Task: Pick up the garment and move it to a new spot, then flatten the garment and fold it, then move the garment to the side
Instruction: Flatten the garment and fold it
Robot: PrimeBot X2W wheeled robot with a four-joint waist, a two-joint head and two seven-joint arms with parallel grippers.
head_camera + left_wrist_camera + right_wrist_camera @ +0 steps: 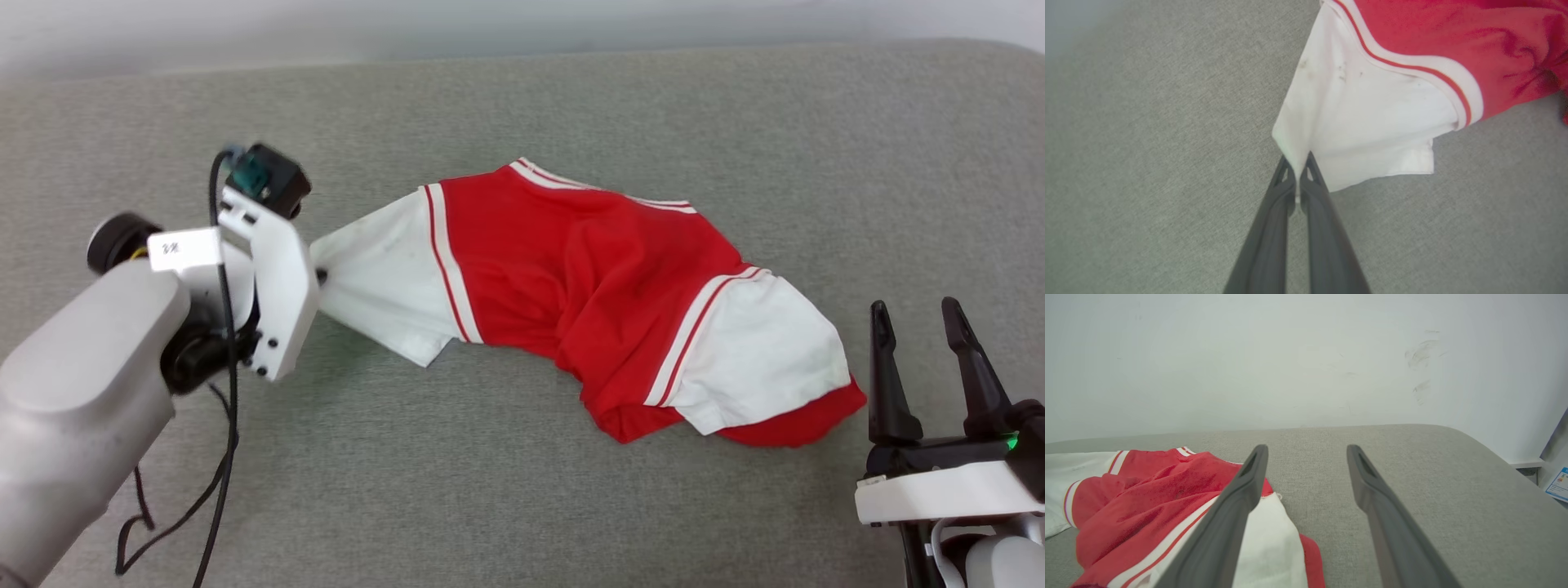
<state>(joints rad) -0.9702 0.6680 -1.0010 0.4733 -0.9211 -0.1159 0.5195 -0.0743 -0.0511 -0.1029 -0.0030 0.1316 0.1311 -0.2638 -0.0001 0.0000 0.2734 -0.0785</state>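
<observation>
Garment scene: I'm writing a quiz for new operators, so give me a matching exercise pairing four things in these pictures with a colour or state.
Column A
1. left gripper
2. right gripper
3. garment
4. surface

Column B
a. open, holding nothing
b. plain grey
c. shut on a white sleeve
d. red in the middle, crumpled

Pairs: 1-c, 2-a, 3-d, 4-b
</observation>
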